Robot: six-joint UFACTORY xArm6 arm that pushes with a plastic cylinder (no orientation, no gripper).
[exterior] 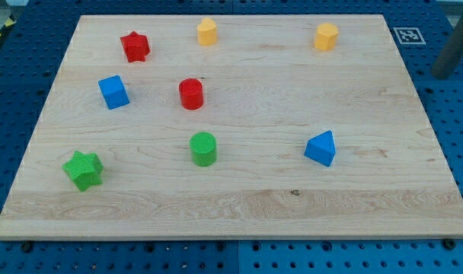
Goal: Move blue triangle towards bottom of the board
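Observation:
The blue triangle (321, 148) lies on the wooden board (254, 205), right of centre and in the lower half. My rod shows as a dark blurred bar at the view's right edge, off the board. My tip (443, 74) is over the blue pegboard, well up and to the right of the blue triangle, touching no block.
A red star (135, 46), a yellow block (207, 32) and a yellow hexagon (326, 36) sit along the top. A blue cube (113, 92) and a red cylinder (191, 93) sit mid-left. A green cylinder (203, 148) and a green star (83, 169) sit lower left.

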